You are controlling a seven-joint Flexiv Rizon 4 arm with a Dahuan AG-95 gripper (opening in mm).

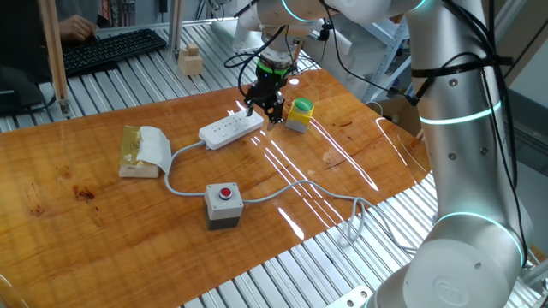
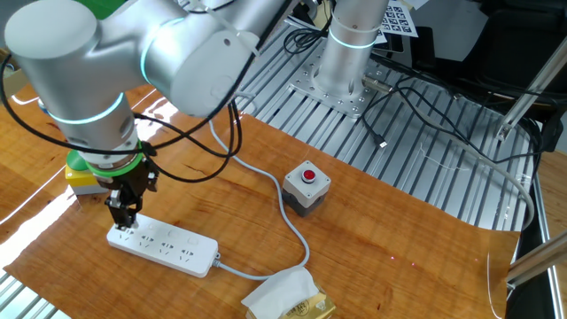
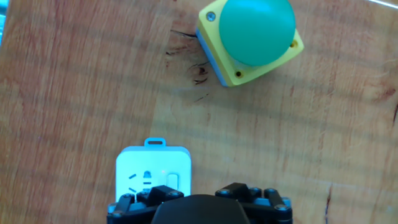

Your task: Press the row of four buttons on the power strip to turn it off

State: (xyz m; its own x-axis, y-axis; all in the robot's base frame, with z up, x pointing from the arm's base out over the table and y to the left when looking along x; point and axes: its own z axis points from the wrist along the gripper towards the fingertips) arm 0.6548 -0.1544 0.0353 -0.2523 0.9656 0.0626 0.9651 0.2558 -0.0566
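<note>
The white power strip point(image 1: 229, 130) lies on the wooden table, its cable running toward the front. From the other side, the power strip point(image 2: 164, 246) has my gripper point(image 2: 124, 215) standing just above its end. My gripper point(image 1: 265, 109) is open, with nothing between the fingers. In the hand view only the end of the power strip point(image 3: 152, 169) shows, with one small button point(image 3: 172, 182) of the row next to my left finger point(image 3: 155, 194). The other buttons are hidden under the hand. My gripper point(image 3: 200, 191) straddles the strip's right edge.
A yellow box with a green cap point(image 1: 300, 112) sits close beside the strip's end, point(image 3: 252, 37) in the hand view. A grey box with a red button point(image 1: 224, 204) stands nearer the front. A tissue pack point(image 1: 144, 152) lies to the left.
</note>
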